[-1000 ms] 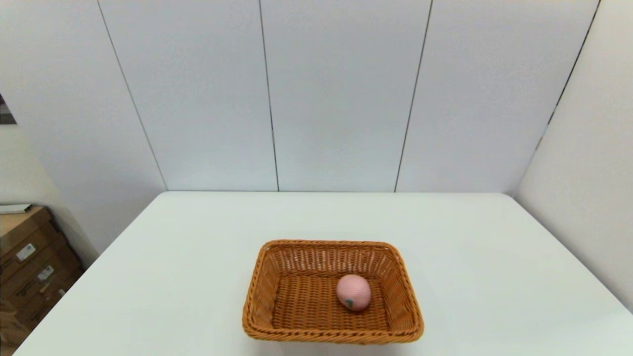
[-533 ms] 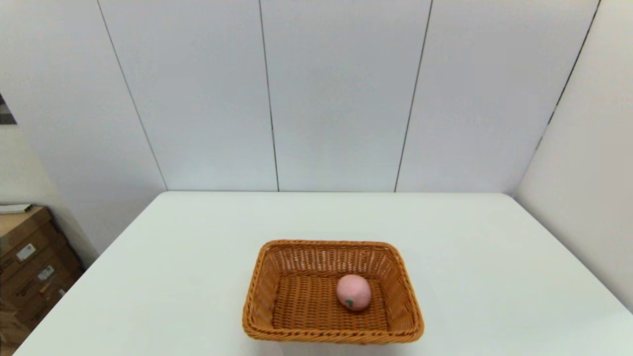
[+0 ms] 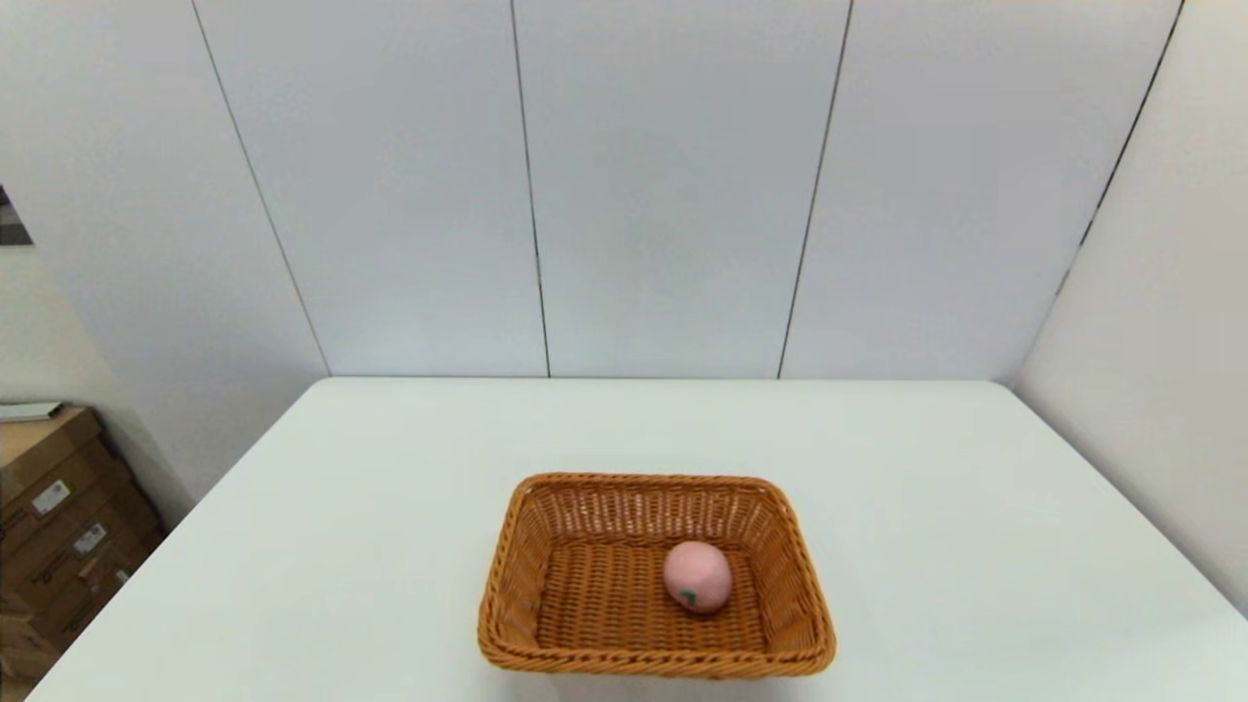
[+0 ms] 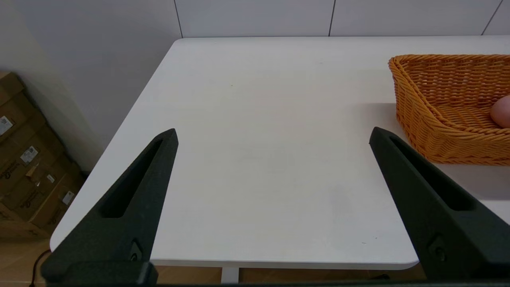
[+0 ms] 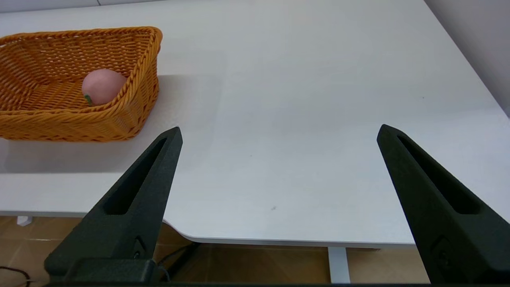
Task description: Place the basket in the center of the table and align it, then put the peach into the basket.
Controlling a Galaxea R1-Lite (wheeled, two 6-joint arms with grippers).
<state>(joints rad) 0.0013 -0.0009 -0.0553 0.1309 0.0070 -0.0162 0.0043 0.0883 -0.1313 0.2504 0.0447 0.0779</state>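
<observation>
Basket [image 3: 655, 575] is seen mid-table [image 3: 390, 507], near the front edge, sides squared to it; front rim is nearly cut off at the head-view frame bottom. Orange-brown wicker, braided rim, sloped sides. Peach [image 3: 697, 576] is sat inside on the basket floor, right of centre; pink, round, small green mark facing front. In the left wrist view only a sliver of peach [image 4: 503, 112] is caught at frame edge. Both arms are parked off the front table edge, outside head view. Left hand [image 4: 273, 137] is spread wide, nothing held. Right hand [image 5: 279, 133] likewise wide, empty. Cardboard boxes [image 3: 58, 526] are partly cut off, on the floor left of table.
</observation>
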